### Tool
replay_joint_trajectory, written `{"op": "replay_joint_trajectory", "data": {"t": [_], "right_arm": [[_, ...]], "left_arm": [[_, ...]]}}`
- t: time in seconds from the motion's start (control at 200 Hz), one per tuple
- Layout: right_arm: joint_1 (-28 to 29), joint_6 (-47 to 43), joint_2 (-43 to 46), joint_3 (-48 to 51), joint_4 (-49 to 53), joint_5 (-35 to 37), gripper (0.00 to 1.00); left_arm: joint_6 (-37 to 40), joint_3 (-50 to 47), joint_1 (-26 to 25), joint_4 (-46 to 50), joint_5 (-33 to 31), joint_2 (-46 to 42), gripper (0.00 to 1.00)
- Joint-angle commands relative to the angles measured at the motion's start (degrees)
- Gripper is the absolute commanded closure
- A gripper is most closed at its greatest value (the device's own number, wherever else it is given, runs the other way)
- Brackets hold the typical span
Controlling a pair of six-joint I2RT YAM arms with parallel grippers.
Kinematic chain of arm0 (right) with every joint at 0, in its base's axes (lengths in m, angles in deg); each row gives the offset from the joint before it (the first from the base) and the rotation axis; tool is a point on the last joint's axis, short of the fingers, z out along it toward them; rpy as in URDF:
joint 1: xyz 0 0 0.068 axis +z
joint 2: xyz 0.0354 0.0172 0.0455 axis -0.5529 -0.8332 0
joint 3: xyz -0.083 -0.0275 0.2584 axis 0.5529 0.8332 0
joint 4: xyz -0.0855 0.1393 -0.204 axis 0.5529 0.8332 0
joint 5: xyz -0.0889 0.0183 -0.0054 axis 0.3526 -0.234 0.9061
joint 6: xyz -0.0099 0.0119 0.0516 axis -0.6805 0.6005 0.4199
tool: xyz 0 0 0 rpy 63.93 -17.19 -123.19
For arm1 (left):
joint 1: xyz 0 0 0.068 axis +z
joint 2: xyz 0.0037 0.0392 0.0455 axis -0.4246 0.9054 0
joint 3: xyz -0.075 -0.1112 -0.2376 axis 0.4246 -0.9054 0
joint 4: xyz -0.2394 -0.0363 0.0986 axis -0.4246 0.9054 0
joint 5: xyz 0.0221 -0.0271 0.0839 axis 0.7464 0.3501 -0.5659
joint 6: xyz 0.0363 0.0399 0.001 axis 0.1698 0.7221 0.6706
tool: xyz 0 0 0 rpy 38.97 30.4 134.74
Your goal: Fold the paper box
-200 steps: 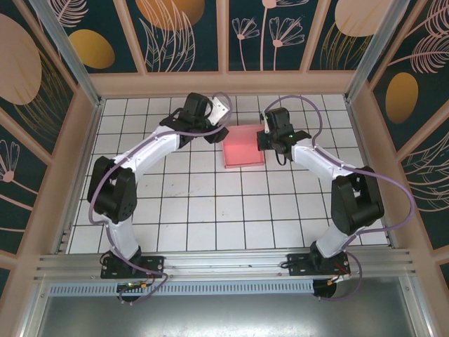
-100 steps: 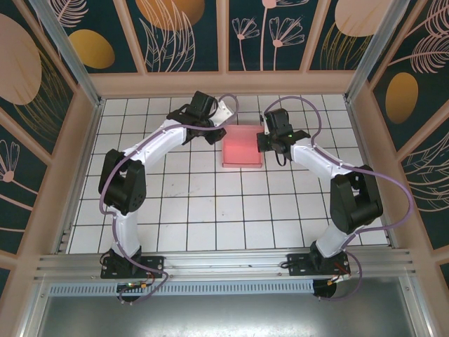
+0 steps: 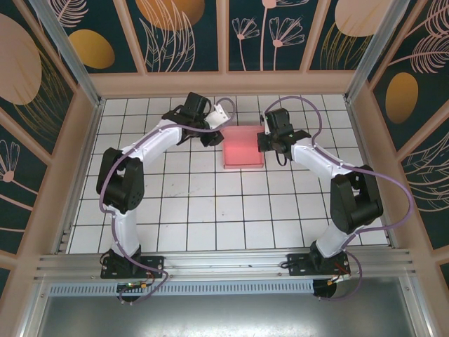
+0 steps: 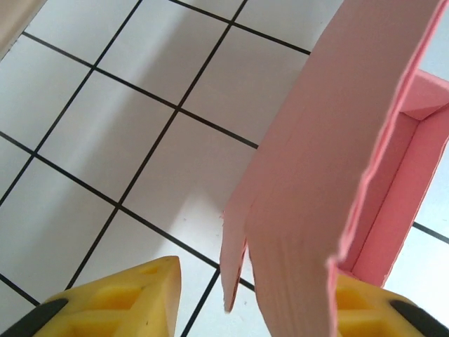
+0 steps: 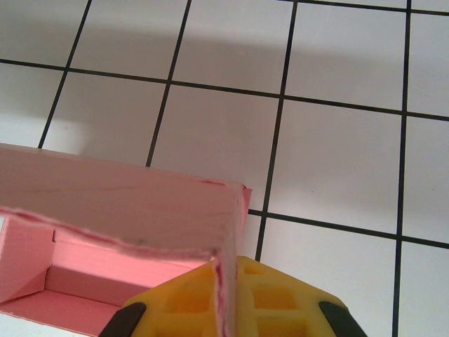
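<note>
Paper box (image 3: pixel 243 148): pink thin card, lying on the white tiled table (image 3: pixel 203 210) at its far middle, between the two grippers.
Top view: the box reads as a plain pink rectangle with the left gripper (image 3: pixel 220 137) at its left edge and the right gripper (image 3: pixel 265 144) at its right edge.
Left wrist view: a raised side wall seen close, with a loose flap edge hanging beside it and the hollow inside behind it.
Right wrist view: a corner of the box, the open inside and its inner walls below.
Left gripper state: jaws apart, the wall between them; it lies close by one yellow finger (image 4: pixel 372 312), with a clear gap to the other (image 4: pixel 126 302).
Right gripper state: jaws narrow, pinched on the wall at the corner.
Card surface: matte, with slightly wavy cut edges.
Hard to tell: both wrists cover the box's side edges from above, the fingers are cut off at the frame bottoms, and whether the near left finger touches the card cannot be told.
</note>
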Motion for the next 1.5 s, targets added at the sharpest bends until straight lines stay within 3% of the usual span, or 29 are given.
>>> {"op": "replay_joint_trajectory", "data": {"t": [0.0,0.105,0.4,0.45,0.566,0.611,0.721,0.781,0.866,1.091,1.196,1.291,1.491], "right_arm": [[-0.45,1.15,1.62,-0.33,0.04,-0.51,1.00],[-0.45,1.21,1.53,-0.40,-0.03,-0.84,1.00],[-0.45,1.13,0.90,-0.93,0.11,-1.59,1.00],[-0.41,1.15,0.93,-0.94,0.05,-1.66,1.00],[-0.45,1.11,0.83,-0.84,0.01,-1.49,1.00],[-0.43,1.07,0.71,-0.84,-0.05,-1.49,1.00],[-0.45,1.15,0.50,-0.94,0.04,-1.48,1.00],[-0.45,1.15,0.53,-1.02,0.03,-1.48,1.00],[-0.45,1.15,0.60,-0.98,0.02,-1.48,1.00],[-0.45,1.28,0.66,-0.90,-0.03,-1.75,1.00],[-0.41,1.28,0.75,-0.76,-0.01,-1.62,1.00],[-0.45,1.35,0.83,-0.68,0.00,-1.57,1.00],[-0.45,1.89,0.97,-0.73,-0.22,-1.67,1.00]], "left_arm": [[1.37,-0.73,1.22,-0.75,4.15,-0.97,0.67],[1.45,-0.94,1.32,-0.95,5.10,-0.66,0.77],[1.37,-0.33,1.32,-1.35,9.41,0.32,0.81],[1.19,-0.07,1.36,-1.29,9.48,0.49,0.91],[1.38,0.38,1.39,-0.69,9.82,1.08,0.93],[1.23,0.63,1.32,-0.44,10.21,1.30,1.00],[0.97,0.83,1.37,-0.42,10.76,1.49,1.00],[0.71,0.84,1.32,-0.59,10.65,1.45,0.85],[0.32,0.83,1.36,-0.87,10.54,1.60,0.83],[-0.56,1.84,1.32,-0.49,10.43,3.17,0.89],[-0.98,1.83,1.37,-0.85,10.23,3.35,0.85],[-1.33,2.05,1.33,-0.82,10.39,3.51,0.97],[-2.23,1.59,1.35,-1.56,10.03,2.83,1.00]]}}
